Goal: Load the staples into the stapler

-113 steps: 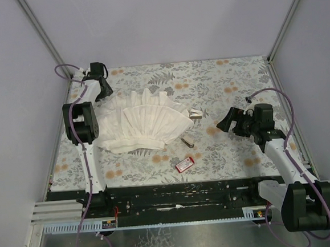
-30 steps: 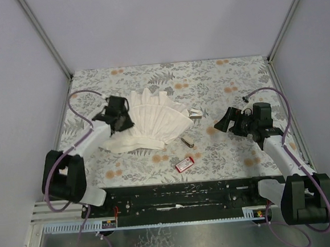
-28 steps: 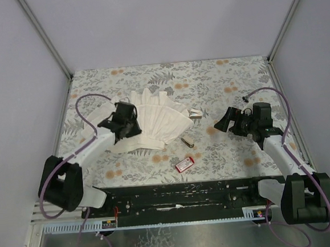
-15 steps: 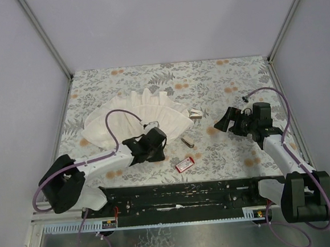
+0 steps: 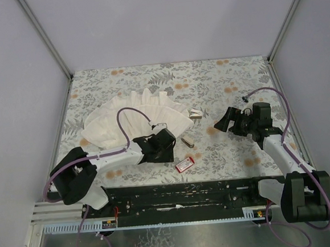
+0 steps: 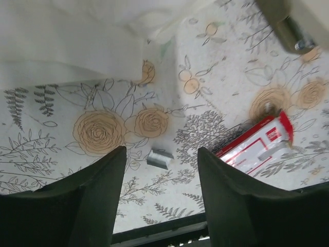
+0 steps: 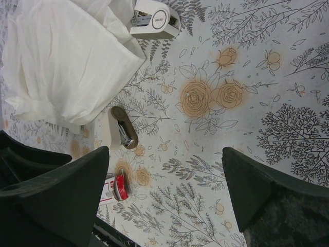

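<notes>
stapler point(image 5: 187, 141), small and cream-coloured, lies on the flowered table point(image 5: 224, 73) just off the near right edge of the white pleated cloth point(image 5: 130, 123), untouched by either gripper. the red staple box point(image 5: 185, 163) lies just nearer the arm bases. the left gripper point(image 6: 161, 149) hovers low beside the box, fingers parted and empty; a small silvery piece point(image 6: 160, 158) lies on the table under the gap. the right gripper point(image 7: 164, 150) hangs well apart to the right, fingers spread wide, holding nothing.

We see a small red staple box point(image 5: 185, 163) w/ white label, lying flat; a mini cream-coloured stapler point(image 5: 187, 141) lies just beyond it, not touching.
</notes>
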Action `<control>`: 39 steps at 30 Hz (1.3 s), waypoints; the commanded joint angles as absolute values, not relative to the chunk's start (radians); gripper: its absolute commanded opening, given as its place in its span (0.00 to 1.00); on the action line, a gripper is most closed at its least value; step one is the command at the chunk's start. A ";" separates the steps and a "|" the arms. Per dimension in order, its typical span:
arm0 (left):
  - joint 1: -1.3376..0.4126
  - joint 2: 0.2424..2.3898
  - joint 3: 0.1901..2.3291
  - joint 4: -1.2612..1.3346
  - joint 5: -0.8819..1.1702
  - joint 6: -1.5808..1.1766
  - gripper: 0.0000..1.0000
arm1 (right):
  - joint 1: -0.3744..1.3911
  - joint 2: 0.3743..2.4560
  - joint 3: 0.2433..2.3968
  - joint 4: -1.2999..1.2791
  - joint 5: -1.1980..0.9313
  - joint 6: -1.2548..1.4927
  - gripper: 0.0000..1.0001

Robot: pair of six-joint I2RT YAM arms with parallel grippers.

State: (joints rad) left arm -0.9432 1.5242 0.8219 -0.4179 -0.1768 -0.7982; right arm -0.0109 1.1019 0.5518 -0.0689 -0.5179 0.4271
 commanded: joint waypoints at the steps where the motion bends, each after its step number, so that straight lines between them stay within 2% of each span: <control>1: -0.946 1.514 0.919 -0.497 -0.261 -0.749 0.61 | -0.005 1.107 0.557 -0.036 -0.546 0.426 0.97; 5: -0.871 1.492 1.033 -0.586 -0.296 -0.649 0.65 | -0.005 1.109 0.560 -0.038 -0.554 0.425 0.97; 10: -0.556 1.484 1.162 -0.585 -0.303 -0.490 0.64 | -0.004 1.101 0.560 -0.040 -0.552 0.423 0.97; 14: -0.278 1.610 1.283 -0.543 -0.290 -0.448 0.62 | -0.005 1.097 0.561 -0.039 -0.548 0.423 0.97; 19: -0.046 1.849 1.469 -0.488 -0.258 -0.475 0.55 | -0.005 1.074 0.561 -0.051 -0.534 0.417 0.97; 28: 0.100 2.206 1.868 -0.562 -0.281 -0.446 0.48 | -0.005 1.039 0.559 -0.074 -0.531 0.416 0.97; 39: 0.149 2.321 1.968 -0.580 -0.300 -0.416 0.43 | -0.004 1.066 0.557 -0.073 -0.526 0.412 0.97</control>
